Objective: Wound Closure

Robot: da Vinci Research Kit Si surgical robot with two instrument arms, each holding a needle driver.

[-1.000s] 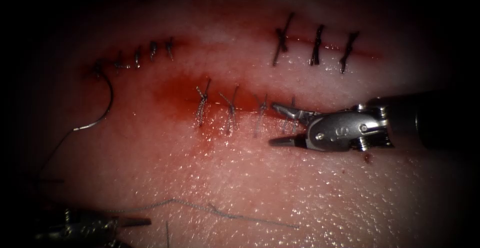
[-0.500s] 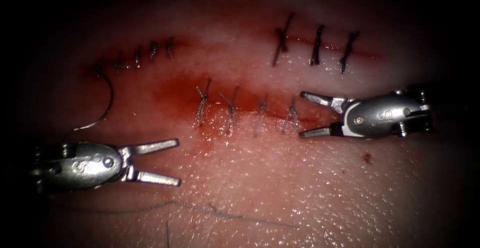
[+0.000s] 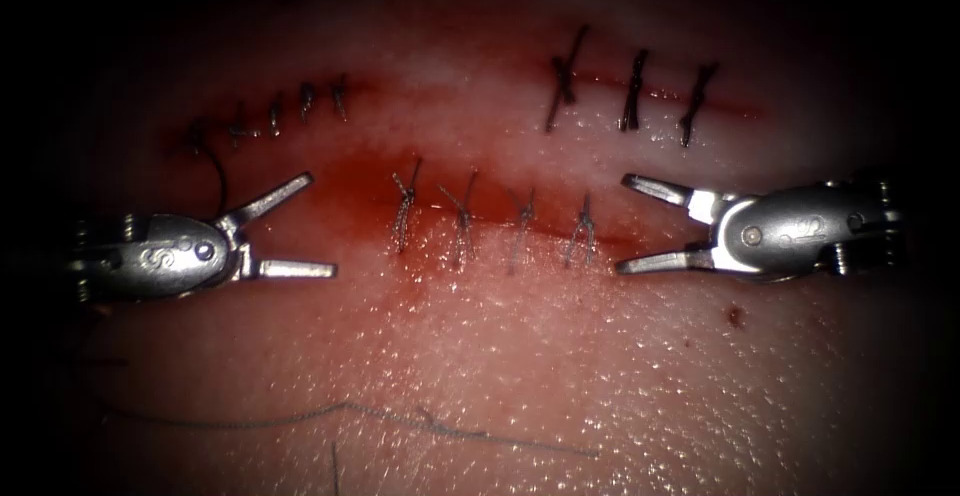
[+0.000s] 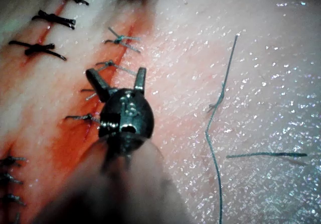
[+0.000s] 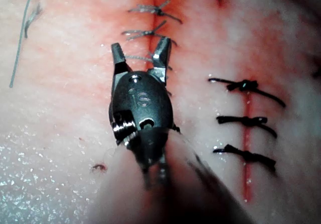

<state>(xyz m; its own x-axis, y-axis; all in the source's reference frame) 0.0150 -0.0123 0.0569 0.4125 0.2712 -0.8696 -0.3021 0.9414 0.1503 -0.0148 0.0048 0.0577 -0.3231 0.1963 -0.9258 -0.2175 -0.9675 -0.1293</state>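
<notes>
Pale, glistening tissue [image 3: 560, 356] seen from above, crossed by three stitched cuts. At centre, a cut [image 3: 490, 218] ringed with red fluid [image 3: 350, 186], closed by four pale stitches [image 3: 462, 214]. Up and to the right, three dark stitches [image 3: 632, 89]; up and to the left, a row of small dark stitches [image 3: 290, 108]. Entering from the left, the left tool [image 3: 298, 228], jaws spread wide, gripping nothing, poised just left of the central cut. Entering from the right, the right tool [image 3: 632, 224], jaws likewise spread wide and empty, tips just right of the last pale stitch. Behind the left tool's upper jaw, a short dark curve of the needle [image 3: 218, 178], running down from the left end of the upper-left stitch row; impossible to tell whether its tip sits in the tissue. Nearer the viewer, a loose length of thread [image 3: 400, 418] lying on the tissue, well apart from both tools. Same splayed, empty jaws close up in the left wrist view [image 4: 118, 79] and the right wrist view [image 5: 140, 53], each over the pale stitches.
</notes>
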